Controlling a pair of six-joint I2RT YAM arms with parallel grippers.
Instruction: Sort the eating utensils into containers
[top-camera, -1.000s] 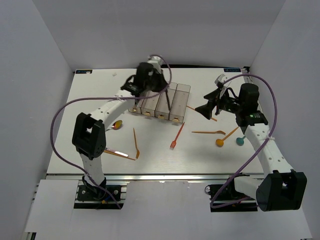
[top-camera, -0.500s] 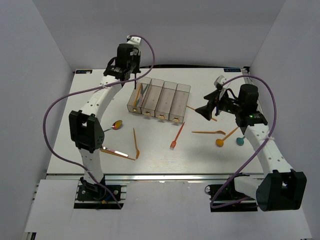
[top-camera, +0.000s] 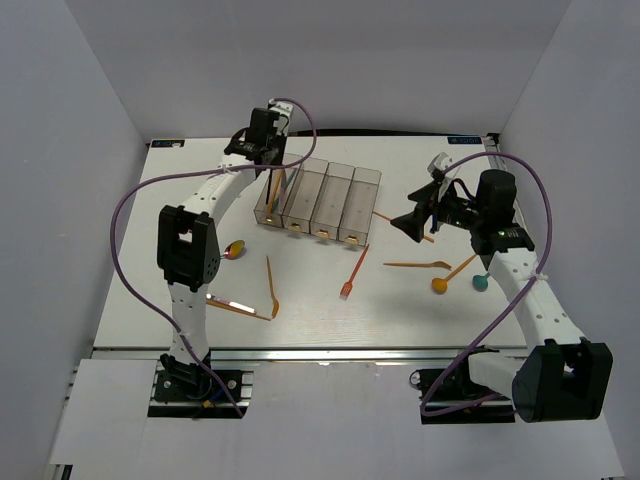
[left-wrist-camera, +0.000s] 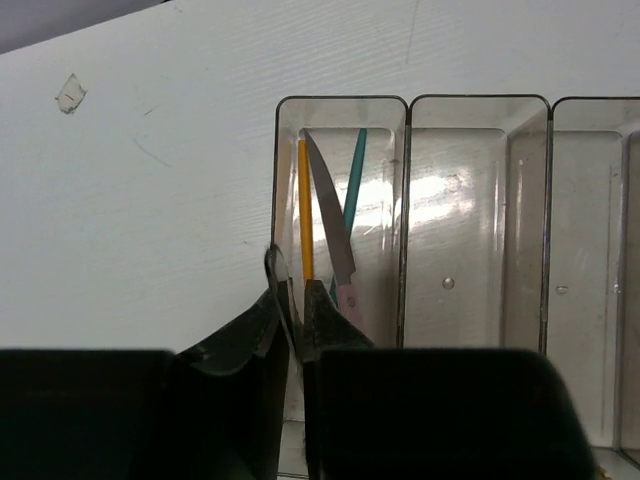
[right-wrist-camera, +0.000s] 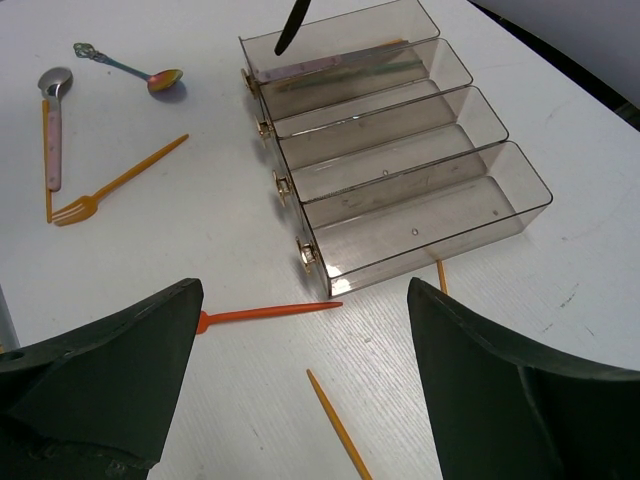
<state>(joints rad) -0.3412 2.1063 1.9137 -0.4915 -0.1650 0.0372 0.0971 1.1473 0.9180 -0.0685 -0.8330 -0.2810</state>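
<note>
In leftmost container (left-wrist-camera: 340, 99), knife (left-wrist-camera: 325, 200) lies just ahead of left tool (left-wrist-camera: 297, 285), jaws barely parted, holding a thin black utensil.

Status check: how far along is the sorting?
Early. Done: a knife, an orange utensil and a teal one lie in the end bin; the other three bins are empty. In hand: left claw hovers at that bin, holding a thin black utensil; right claw open, empty. Left: several pieces on the table, including an orange fork and teal spoon.

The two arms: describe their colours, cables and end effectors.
The left arm and right arm have white links and black joint housings. A purple cable loops along each. The left end effector and right end effector are black, each with two dark fingers.
</note>
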